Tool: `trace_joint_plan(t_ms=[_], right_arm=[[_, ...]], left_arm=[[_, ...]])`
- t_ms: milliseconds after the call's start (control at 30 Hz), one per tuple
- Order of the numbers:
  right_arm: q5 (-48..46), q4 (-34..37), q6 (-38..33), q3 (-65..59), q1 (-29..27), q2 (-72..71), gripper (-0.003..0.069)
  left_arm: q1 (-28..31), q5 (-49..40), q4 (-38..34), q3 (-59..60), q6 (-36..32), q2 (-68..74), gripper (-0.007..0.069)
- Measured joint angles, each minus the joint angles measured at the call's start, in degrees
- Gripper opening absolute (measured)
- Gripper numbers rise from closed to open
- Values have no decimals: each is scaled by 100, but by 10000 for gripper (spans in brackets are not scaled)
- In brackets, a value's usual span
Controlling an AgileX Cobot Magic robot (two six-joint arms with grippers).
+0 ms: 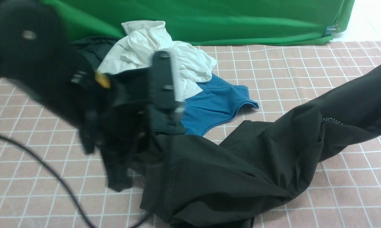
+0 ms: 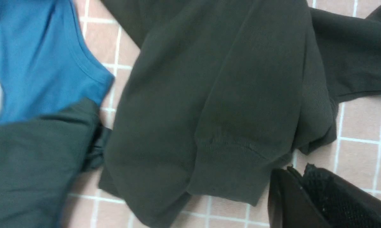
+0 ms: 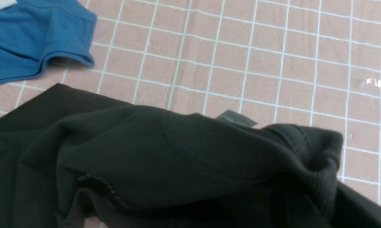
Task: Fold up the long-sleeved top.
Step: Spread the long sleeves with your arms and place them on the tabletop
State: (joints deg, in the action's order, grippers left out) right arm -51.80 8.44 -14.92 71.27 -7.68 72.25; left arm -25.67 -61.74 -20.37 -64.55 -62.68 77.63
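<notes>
Counter (image 1: 273,63) covered in pink cloth with a white grid; green backdrop (image 1: 209,19) along the far edge. The long-sleeved top (image 1: 241,164), black, is the biggest garment. It lies crumpled from near centre out to the right, and its right part rises off the counter and runs out of the front view at the right edge. Small white print (image 1: 331,121) shows on the raised part, too small to read in full. Right gripper: fingers hidden in every view. The right wrist view is filled with bunched black cloth, a ribbed neckline (image 3: 304,148) and a small label (image 3: 236,117), so it reads as pinching the top and holding that side up. Left arm (image 1: 35,63) is blurred at far left, and a black cable (image 1: 51,171) loops below it. Left gripper (image 2: 296,171): fingers pressed together well above the counter, close beside a ribbed cuff (image 2: 228,171) of the top; cannot tell whether any cloth is caught between them. Far left of centre, a crumpled white shirt (image 1: 165,53) lies on a blue garment (image 1: 216,104). A dark grey-green tee (image 2: 35,164) overlaps the blue one on its near-left side, just beside the top's sleeve.
</notes>
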Motion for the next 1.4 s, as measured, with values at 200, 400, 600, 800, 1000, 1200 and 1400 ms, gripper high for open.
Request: trace_joint_plan(t_ms=[200, 400, 600, 800, 1000, 1200, 1400], right_arm=[[28, -6, 42, 0, 0, 0, 99], [76, 29, 48, 0, 0, 0, 99], [142, 120, 61, 0, 0, 0, 99], [148, 235, 15, 0, 0, 0, 99], [148, 345, -48, 0, 0, 0, 99], [148, 390, -68, 0, 0, 0, 99], [148, 395, -68, 0, 0, 0, 99]], left_arm=[[600, 925, -693, 968, -1067, -5, 295], [612, 1620, -1006, 1505, -2195, -5, 570], [619, 2794, -1434, 1667, -2792, 336, 636], [619, 2333, -2516, 1667, -3886, 948, 534], [619, 2312, -2520, 1667, -3815, 1209, 382], [619, 1877, -2478, 1667, -3619, 1120, 100], [486, 1649, -2498, 1667, -3600, 325, 31]])
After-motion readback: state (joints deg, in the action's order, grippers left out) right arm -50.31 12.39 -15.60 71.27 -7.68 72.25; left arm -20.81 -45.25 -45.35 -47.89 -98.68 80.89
